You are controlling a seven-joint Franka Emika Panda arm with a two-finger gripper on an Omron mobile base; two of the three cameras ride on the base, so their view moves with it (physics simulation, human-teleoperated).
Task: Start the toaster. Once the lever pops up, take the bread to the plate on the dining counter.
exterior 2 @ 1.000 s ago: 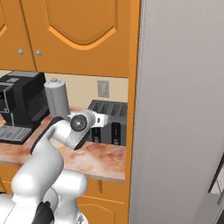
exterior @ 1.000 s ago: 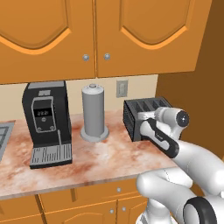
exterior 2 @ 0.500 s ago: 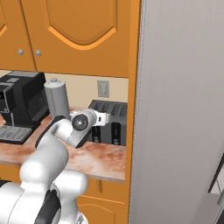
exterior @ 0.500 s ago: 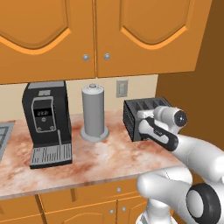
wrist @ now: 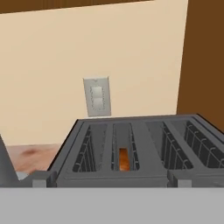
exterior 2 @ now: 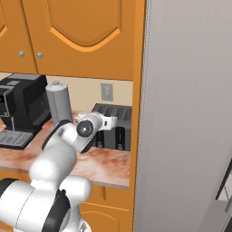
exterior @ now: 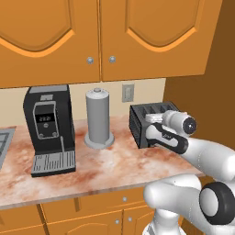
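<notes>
The toaster point(exterior: 149, 124) stands on the marbled table point(exterior: 114, 167) near its right end, close to the back wall and beside the brown side panel point(exterior: 206, 110), with its slatted narrow end turned toward the left and its long side toward the front edge. The gripper point(exterior: 153, 120) hangs just above the toaster's front side, at the end of the white arm that reaches in from the table's front; its jaws stand spread wide and hold nothing. In the hand view the toaster's top slots point(wrist: 131, 148) lie directly ahead, and a small orange-brown piece, apparently the bread point(wrist: 124, 159), sits low inside one slot, mostly hidden by the slot walls. A wall outlet point(wrist: 96, 97) is on the cream backsplash behind the toaster. Farther left along the back of the table stands a grey paper towel roll point(exterior: 98, 118) on a round base, and left of it a black coffee machine point(exterior: 48, 128). Orange wall cabinets point(exterior: 101, 36) hang above.
</notes>
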